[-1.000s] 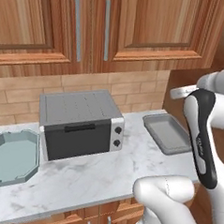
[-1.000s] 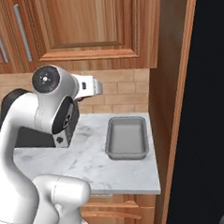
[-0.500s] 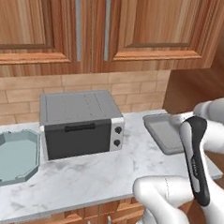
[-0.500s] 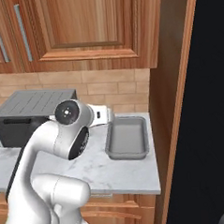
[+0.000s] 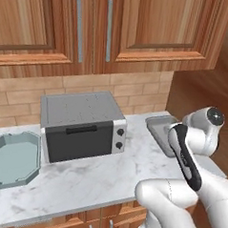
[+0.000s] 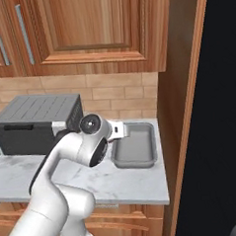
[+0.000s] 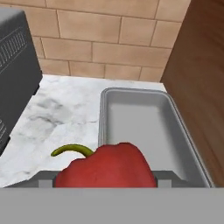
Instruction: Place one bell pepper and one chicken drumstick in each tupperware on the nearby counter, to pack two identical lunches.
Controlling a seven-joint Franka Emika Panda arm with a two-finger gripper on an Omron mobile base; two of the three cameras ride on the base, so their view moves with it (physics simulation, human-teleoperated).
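Hand view: red bell pepper (image 7: pixel 106 167) w/ a curling green stem sits right at the bottom, btwn the claw's tips – jaws spread wide around it, pinching the pepper. Just beyond it, the grey tupperware (image 7: pixel 148 131), rectangular w/ rounded corners, nothing lying inside, near rim just past the pepper.

Landmark = toaster oven (image 5: pixel 82 125), boxy silver-black, mid counter (image 5: pixel 107 175). Left base view: teal tupperware (image 5: pixel 13 160), octagonal, sits on the marble to the oven's left, near its front corner; only a slice of the grey tupperware (image 5: pixel 160 129) pokes out to the oven's right, the rest hidden behind the white arm. No pepper to be made out from here, the arm covers the hand.

Right base view: grey tupperware (image 6: pixel 135 146) in full, on the marble to the oven's right, hard against the tall wood side panel. Arm's wrist reaches over its left rim; claw itself hidden behind the wrist joint. Teal one is out of sight beyond this frame's left edge.

Hand view also gives the brick backsplash behind the grey tupperware & the oven's dark side on the left.
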